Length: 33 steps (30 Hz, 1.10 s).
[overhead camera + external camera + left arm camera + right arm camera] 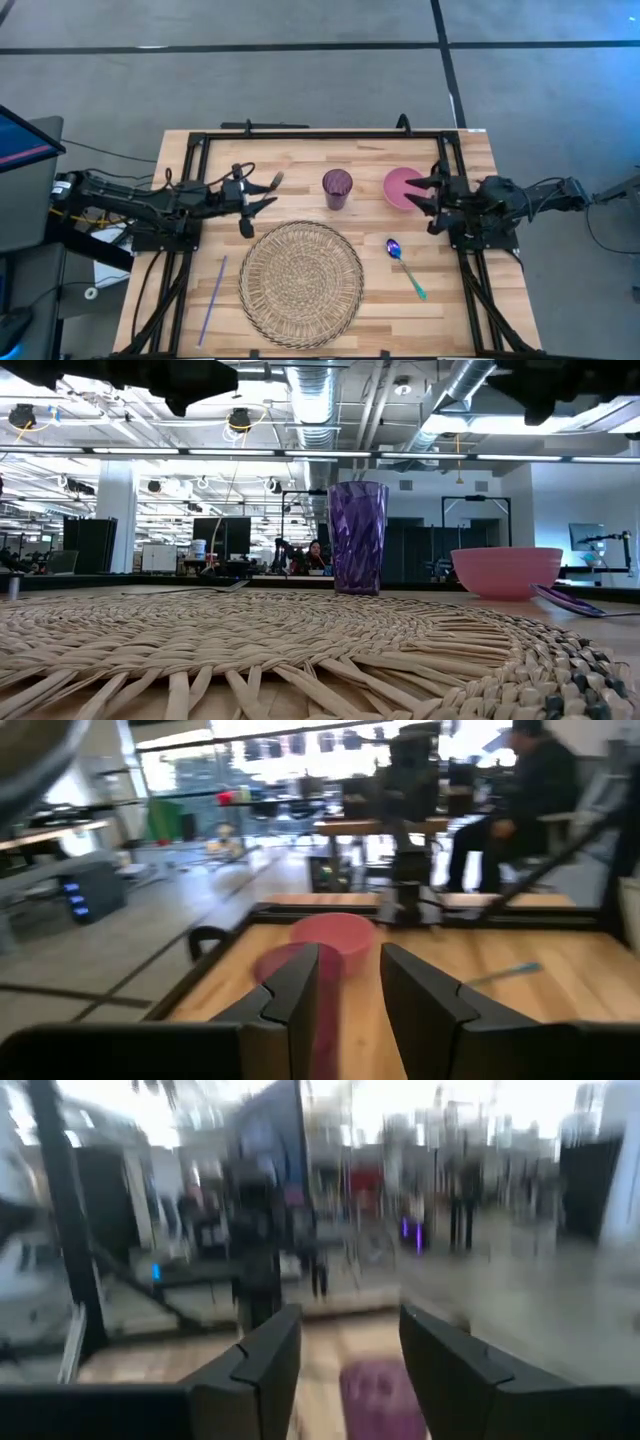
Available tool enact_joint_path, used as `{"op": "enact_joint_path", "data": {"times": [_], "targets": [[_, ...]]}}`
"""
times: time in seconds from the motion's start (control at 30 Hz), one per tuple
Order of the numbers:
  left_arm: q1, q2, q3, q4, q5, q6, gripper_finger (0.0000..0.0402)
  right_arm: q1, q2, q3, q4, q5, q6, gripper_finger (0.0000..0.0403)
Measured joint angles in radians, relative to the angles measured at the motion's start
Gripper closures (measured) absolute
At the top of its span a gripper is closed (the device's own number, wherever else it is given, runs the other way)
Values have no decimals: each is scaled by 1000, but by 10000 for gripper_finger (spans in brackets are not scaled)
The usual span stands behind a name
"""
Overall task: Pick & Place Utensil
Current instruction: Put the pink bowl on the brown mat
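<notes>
The utensil is a spoon (405, 266) with a shiny blue bowl and a teal handle. It lies flat on the wooden table to the right of the woven placemat (300, 283), and it also shows in the low view as the spoon (566, 600). My left gripper (265, 195) hovers open, left of the purple cup (337, 188). My right gripper (422, 203) hovers open beside the pink bowl (402, 186), behind the spoon. The left wrist view looks past open fingers (300, 990) at the bowl (335, 938) and the spoon's handle (500, 974).
A thin purple stick (211, 298) lies on the table left of the placemat. The cup (357, 538) and the bowl (506, 570) stand upright behind the placemat (300, 650). A black frame (320, 135) runs along the far edge and both sides. A person sits beyond the table (520, 800).
</notes>
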Motion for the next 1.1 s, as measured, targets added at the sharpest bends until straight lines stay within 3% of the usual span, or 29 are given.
{"op": "enact_joint_path", "data": {"times": [0.23, 0.43, 1.1], "targets": [[0, -4, 1, -3, -33, 0, 291, -41, 262, 91, -341, 124, 300, 240], [0, -6, 1, 9, -33, 1, 291, -88, 445, 92, -398, 115, 512, 250], [0, -6, 1, 39, -74, 58, 291, -196, 739, 93, -385, 115, 582, 207]]}}
